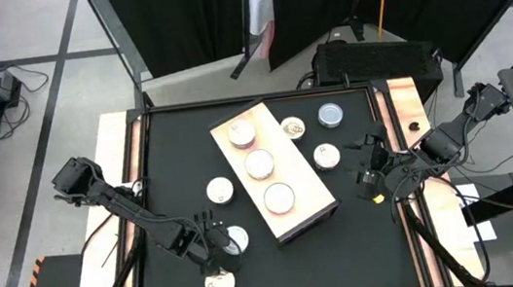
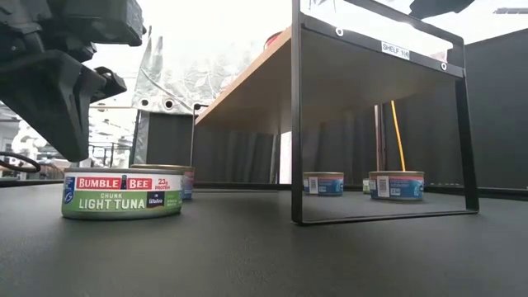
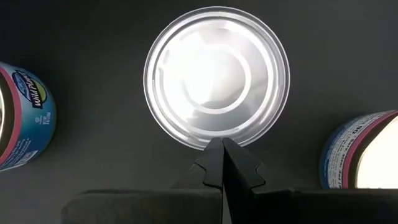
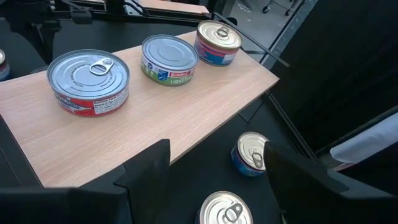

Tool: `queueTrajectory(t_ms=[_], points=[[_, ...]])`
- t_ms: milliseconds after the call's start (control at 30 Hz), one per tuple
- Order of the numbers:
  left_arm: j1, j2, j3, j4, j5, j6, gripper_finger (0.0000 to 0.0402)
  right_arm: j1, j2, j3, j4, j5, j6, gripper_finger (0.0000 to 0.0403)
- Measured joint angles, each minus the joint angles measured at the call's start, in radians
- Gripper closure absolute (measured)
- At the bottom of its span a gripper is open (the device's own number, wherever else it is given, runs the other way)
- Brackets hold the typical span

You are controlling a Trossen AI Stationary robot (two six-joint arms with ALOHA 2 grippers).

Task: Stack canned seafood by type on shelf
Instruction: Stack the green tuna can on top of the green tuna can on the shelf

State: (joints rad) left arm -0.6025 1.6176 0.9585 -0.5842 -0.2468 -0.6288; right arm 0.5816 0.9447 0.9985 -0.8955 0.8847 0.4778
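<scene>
The shelf [image 1: 305,204] is a pale wood board on a black wire frame [image 2: 295,124], lying askew mid-table. Three tins stand on it: red-labelled [image 4: 90,81], green-labelled [image 4: 169,59] and pink-and-blue [image 4: 217,42]. Several more tins stand on the black table. My left gripper [image 1: 212,239] is shut and points down over the rim of a green-labelled light tuna tin [image 3: 216,78] [image 2: 122,194]. Blue-and-pink tins [image 3: 25,115] [image 3: 364,152] flank that tin. My right gripper [image 1: 370,176] is open and empty, raised to the right of the shelf [image 4: 155,118]. My left gripper's shut fingertips [image 3: 222,149] come from above at the tuna tin's rim [image 3: 214,142]. The tin stands flat on the table. Whether the tips touch the lid, I cannot tell.
Loose tins on the table: one near the front edge [image 1: 220,285], one left of the shelf [image 1: 219,190], three right of it [image 1: 293,127] [image 1: 330,114] [image 1: 327,155]. Two tins [image 4: 252,152] [image 4: 227,211] lie below my right gripper. Under the shelf, more tins [image 2: 323,183] [image 2: 396,185] stand beyond the frame.
</scene>
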Motion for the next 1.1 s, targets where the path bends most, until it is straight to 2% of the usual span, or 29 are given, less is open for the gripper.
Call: queueTrajectory(t_ms=[667,1100], points=[[-0.005,-0.003,-0.053,0.059,-0.011,-0.021,0.0401,0.0,0.0,0.0,0.0,-0.003,0.0,0.0149],[-0.003,0.009,-0.09,0.032,0.038,-0.057,0.0402,0.0,0.0,0.0,0.001,-0.027,0.0,0.0149]])
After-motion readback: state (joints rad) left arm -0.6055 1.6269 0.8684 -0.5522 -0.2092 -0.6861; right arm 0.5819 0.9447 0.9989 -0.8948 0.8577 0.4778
